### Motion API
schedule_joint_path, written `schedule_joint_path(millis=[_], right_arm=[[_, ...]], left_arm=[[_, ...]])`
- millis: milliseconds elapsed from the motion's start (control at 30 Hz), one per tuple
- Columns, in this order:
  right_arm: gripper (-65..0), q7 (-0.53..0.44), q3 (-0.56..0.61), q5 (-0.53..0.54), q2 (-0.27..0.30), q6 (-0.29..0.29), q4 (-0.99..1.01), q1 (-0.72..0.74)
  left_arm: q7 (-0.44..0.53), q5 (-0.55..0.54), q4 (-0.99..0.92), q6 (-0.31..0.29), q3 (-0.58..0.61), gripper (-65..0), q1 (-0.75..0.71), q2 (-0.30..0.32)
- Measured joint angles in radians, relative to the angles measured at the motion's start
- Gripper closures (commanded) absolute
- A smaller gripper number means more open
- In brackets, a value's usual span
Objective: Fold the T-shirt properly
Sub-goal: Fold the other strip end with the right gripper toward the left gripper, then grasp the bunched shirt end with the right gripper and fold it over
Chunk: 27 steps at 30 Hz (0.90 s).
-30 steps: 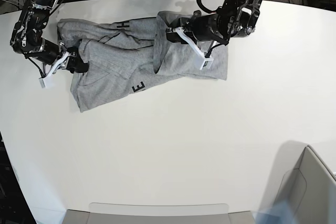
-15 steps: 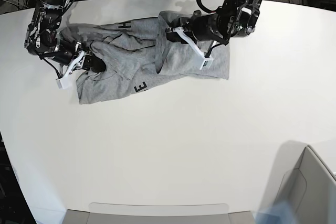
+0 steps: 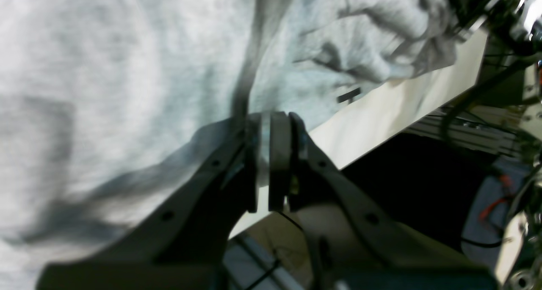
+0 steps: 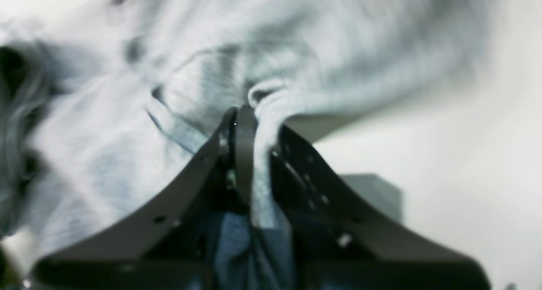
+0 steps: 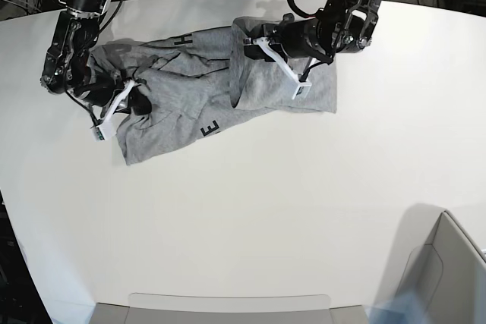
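Lying crumpled toward the far side of the white bench (image 5: 250, 210), heather-grey cotton T-shirt (image 5: 190, 96): soft, limp, light, best taken at hems and edges; left claw (image 3: 271, 163) pinched on its edge, right claw (image 4: 254, 154) clamped on a bunched fold.

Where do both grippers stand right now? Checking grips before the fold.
Left gripper: shut on the T-shirt.
Right gripper: shut on the T-shirt.
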State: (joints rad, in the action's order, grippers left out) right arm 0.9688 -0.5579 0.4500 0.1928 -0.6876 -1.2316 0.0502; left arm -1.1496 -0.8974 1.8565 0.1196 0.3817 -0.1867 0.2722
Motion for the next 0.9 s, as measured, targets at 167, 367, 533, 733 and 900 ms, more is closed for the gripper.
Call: schedule_joint_path(millis=[167, 367, 533, 733, 900], right_arm=[[0.0, -0.029, -0.092, -0.200, 0.085, 0.000, 0.057, 0.082], [0.0, -0.032, -0.107, -0.273, 0.100, 0.000, 0.051, 0.095], [0.0, -0.010, -0.106, -0.303, 0.073, 0.000, -0.040, 0.063], [0.0, 0.033, -0.035, -0.400, -0.059, 0.021, -0.402, -0.071], [0.0, 0.019, 0.039, -0.482, -0.182, 0.034, -0.583, -0.106]], left_arm=[[-0.001, -0.005, 0.002, -0.001, -0.051, -3.4, -0.033, -0.010], [-0.004, -0.005, 0.040, -0.004, -0.189, -3.4, -0.080, -0.006], [-0.001, -0.004, 0.056, -0.005, -0.266, -3.4, -0.118, -0.006], [-0.004, -0.007, 0.058, -0.008, -0.392, -3.6, -0.175, -0.007], [-0.008, -0.008, 0.057, -0.008, -0.492, -3.6, -0.215, 0.020]])
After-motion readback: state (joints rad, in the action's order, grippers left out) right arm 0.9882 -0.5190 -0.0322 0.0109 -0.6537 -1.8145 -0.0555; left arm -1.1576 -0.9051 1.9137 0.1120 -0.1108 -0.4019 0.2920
